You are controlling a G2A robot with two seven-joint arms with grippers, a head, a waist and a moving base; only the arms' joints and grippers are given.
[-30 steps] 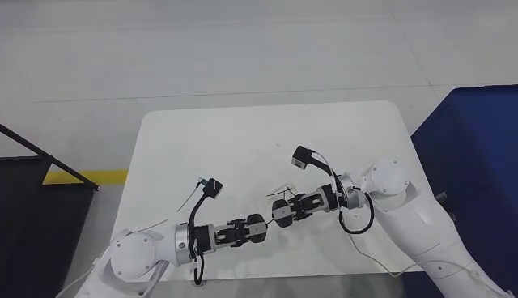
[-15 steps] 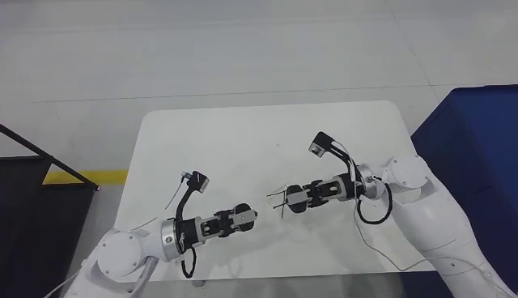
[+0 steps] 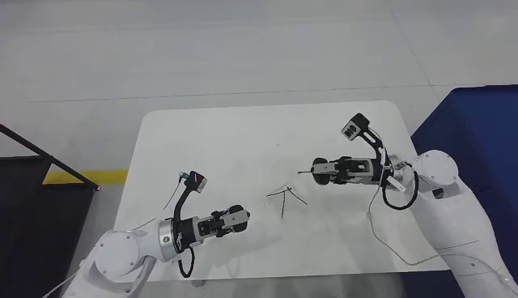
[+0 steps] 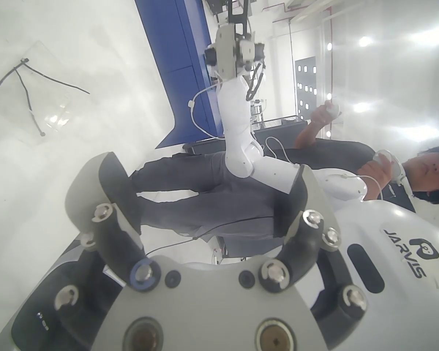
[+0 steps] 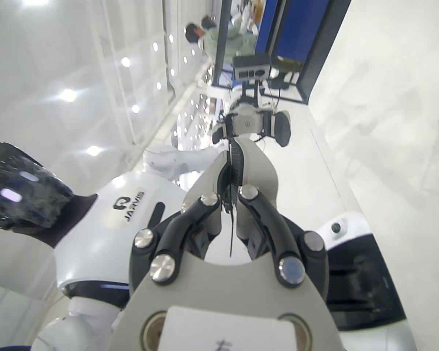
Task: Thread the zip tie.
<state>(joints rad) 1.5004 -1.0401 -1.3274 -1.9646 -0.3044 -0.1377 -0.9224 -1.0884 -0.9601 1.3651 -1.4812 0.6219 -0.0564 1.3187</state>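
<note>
Top view: your left claw (image 3: 243, 214) sits over the near-left part of the white worktop (image 3: 202, 136). Your right claw (image 3: 316, 170) is over the right part. The loose zip ties (image 3: 283, 195), thin and black, lie flat on the worktop between the two claws and touch neither.

Left wrist view: your left claw (image 4: 208, 169) has its fingers (image 4: 117, 191) spread wide apart. The loose zip ties (image 4: 23, 87) lie well beyond it on a clear plastic sheet (image 4: 55, 118) on the worktop. Their strands meet at one small head and fan out from there.

Right wrist view: your right claw (image 5: 231, 151) is pinched together on a thin black zip tie (image 5: 235, 173). The strip runs lengthwise between the two fingers, and its tail hangs free back toward the wrist.
</note>
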